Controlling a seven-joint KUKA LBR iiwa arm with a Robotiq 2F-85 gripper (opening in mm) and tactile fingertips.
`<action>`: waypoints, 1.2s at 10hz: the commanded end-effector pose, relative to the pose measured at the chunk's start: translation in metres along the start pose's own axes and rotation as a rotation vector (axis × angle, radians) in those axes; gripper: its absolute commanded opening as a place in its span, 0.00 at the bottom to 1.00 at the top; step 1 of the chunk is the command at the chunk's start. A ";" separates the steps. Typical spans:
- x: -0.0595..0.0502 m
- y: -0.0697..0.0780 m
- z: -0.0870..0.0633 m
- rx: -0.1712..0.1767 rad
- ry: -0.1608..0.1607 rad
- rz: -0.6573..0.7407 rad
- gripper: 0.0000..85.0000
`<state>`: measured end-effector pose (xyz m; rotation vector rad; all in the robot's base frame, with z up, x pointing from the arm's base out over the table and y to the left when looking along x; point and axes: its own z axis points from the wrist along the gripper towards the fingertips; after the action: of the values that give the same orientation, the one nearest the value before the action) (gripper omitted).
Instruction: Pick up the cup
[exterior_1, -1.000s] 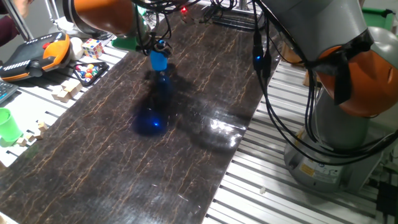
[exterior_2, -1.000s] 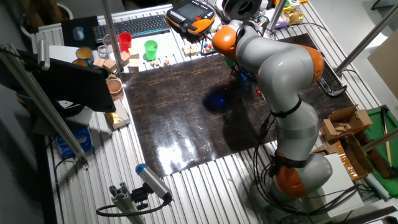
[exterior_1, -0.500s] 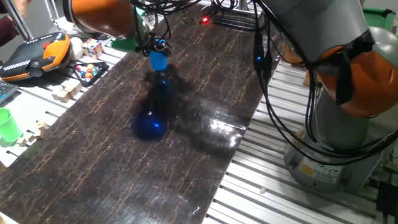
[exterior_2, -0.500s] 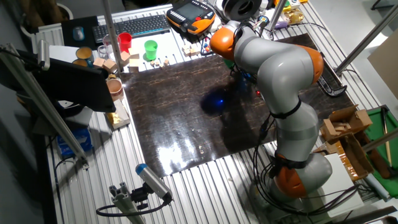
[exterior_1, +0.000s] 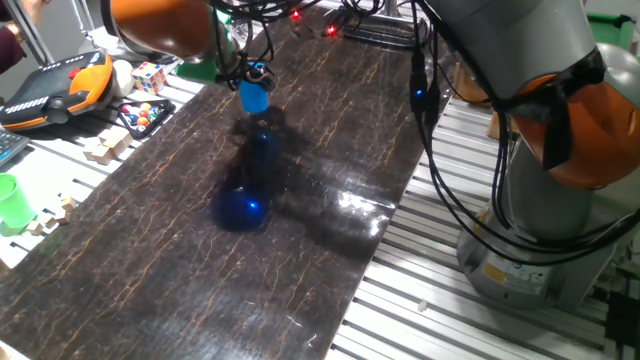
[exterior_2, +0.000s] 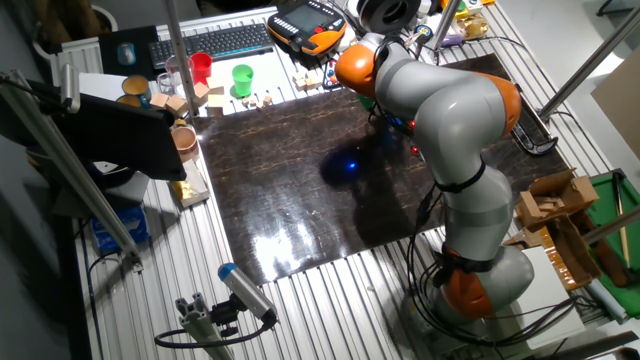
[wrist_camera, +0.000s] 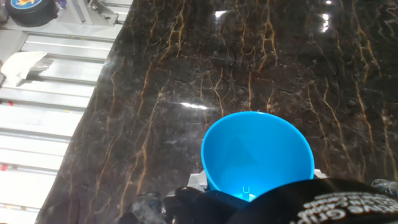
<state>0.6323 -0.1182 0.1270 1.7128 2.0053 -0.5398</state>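
jaws closed on the cup (exterior_1: 254, 96), which hangs clear above the dark marble bench (exterior_1: 200, 280), its blue reflection lying on the slab below. open mouth fills the hand view. judged: grasp and lift done; little appears to remain.

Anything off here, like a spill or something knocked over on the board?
Nothing looks spilled or knocked over. The cup hangs in the gripper, clear of the dark board. The one odd sight is a blue patch on the glossy board below it. It looks like a reflection or glow, not liquid.
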 end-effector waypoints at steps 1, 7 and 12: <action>-0.001 -0.001 -0.005 0.002 0.007 0.002 0.82; -0.008 -0.003 -0.022 0.004 -0.051 -0.008 0.82; -0.003 -0.008 -0.042 0.011 -0.075 -0.022 0.82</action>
<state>0.6220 -0.0986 0.1634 1.6538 1.9728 -0.6150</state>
